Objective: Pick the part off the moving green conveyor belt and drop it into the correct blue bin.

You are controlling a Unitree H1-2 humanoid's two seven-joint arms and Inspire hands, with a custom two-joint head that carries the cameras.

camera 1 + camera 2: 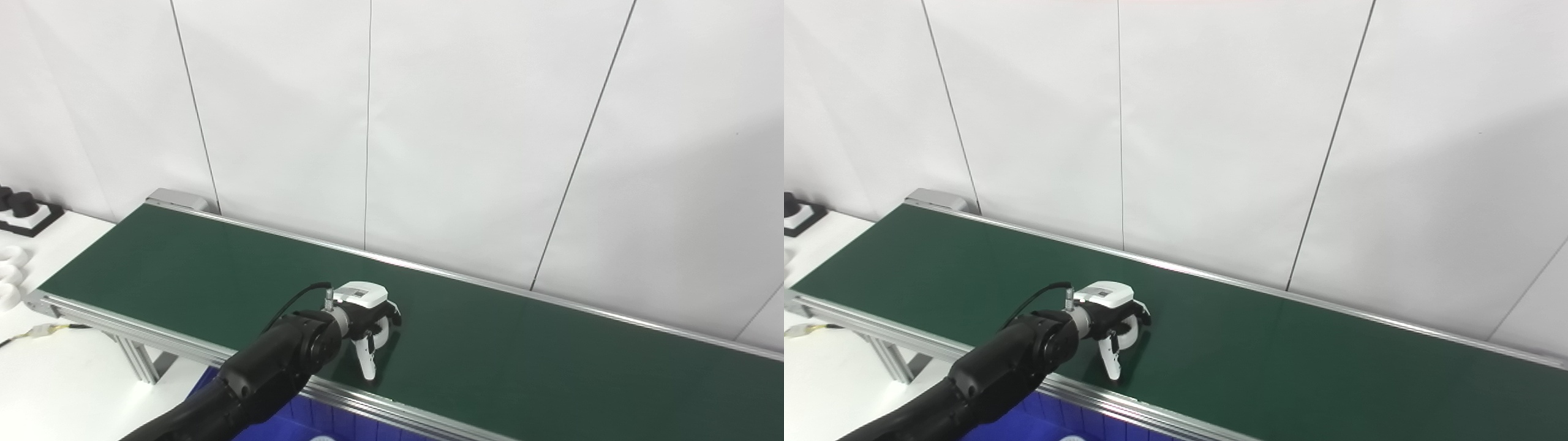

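White counter [67,380] fills the left side, and on it, at the far left edge, sits one black tray [33,222] carrying two dark round pieces [23,204], with a white block under them. Just nearer along the same edge are white rounded pieces [11,275], cut off by the frame so their number cannot be told. One pale cable connector [44,331] lies on the counter by the corner of the belt frame.

One green conveyor belt [551,355] runs from the upper left down to the lower right, edged by two silver rails, one on the far side and one on the near side, and held up at its left end by silver legs [138,361]. Behind it stand white wall panels [478,122] split by thin dark seams.

One black arm enters from the bottom left and reaches over the near rail. Its left robot hand [370,324] rests low on the belt, fingers curled down around one white rounded part [384,332], which sits on the belt surface under the palm; only a sliver of it shows, so whether it is firmly clamped cannot be told. One white finger [366,361] points down to the belt.

Below the near rail, one blue bin [331,422] shows in part.
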